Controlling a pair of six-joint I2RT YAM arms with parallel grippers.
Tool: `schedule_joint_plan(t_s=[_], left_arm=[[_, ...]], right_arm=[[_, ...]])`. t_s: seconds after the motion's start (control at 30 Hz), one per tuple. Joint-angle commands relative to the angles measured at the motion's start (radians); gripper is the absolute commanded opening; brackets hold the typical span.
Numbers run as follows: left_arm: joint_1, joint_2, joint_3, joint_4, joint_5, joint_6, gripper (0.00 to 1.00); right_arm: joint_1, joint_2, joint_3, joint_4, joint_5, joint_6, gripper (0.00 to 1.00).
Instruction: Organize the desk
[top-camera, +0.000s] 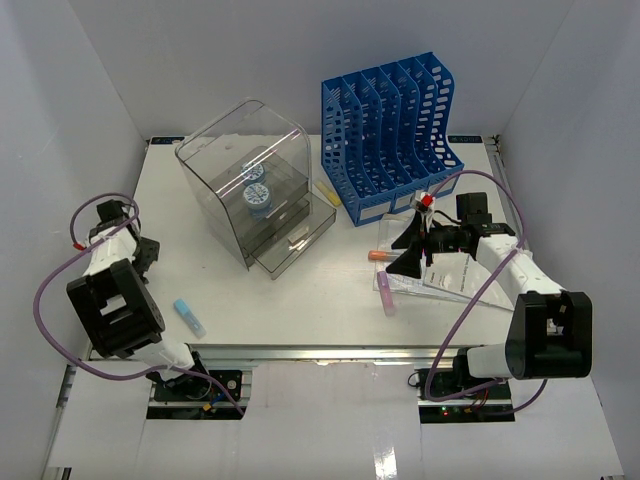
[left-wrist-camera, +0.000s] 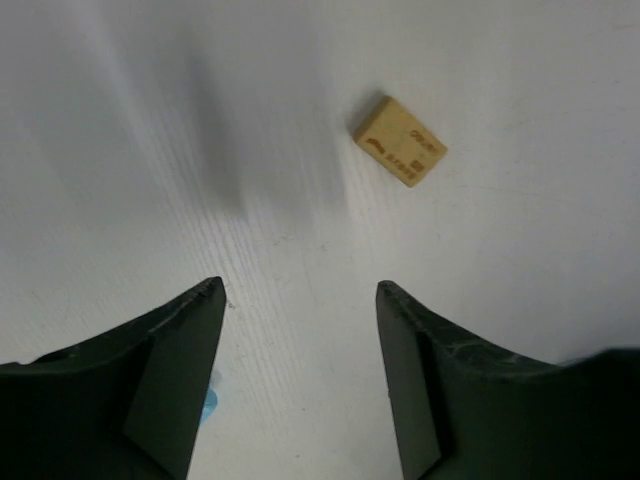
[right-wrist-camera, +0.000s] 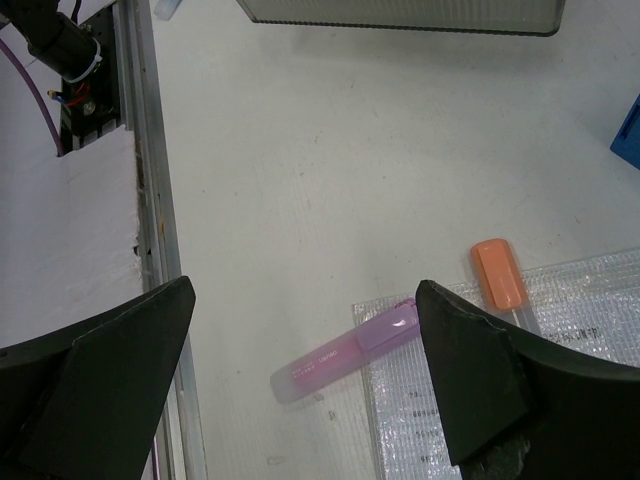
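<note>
With left gripper (left-wrist-camera: 300, 288) and right gripper (right-wrist-camera: 305, 300) both gaping empty, I judge the right must drop onto the pink translucent plastic marker (right-wrist-camera: 345, 352).

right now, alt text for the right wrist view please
The right gripper hangs open above a pink highlighter lying on the white desk, its cap end on a clear plastic sleeve. An orange-capped pen rests on the sleeve.
</note>
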Motion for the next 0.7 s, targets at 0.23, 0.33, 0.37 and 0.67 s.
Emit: schedule_joint_plan(t_s=[0.23,0.33,0.37,0.67], left_arm=[[0.005,0.088,0.074,0.03,-0.118,-0.279,0.68],[0.008,0.149,0.093,0.026,-0.101,-0.296,0.69],[0.01,0.175,0.101,0.027,-0.092,-0.302,0.69],[0.015,0.234,0.128,0.071,-0.047,-0.281,0.73]], right_arm=[[-0.022,0.044,0.035,-0.017,-0.015,-0.019,0.97],[-0.022,0.052,0.035,-0.017,-0.01,-0.02,0.97],[-0.023,0.056,0.035,-0.017,-0.009,-0.021,0.96],[-0.023,0.069,0.039,-0.018,-0.006,-0.026,0.96]])
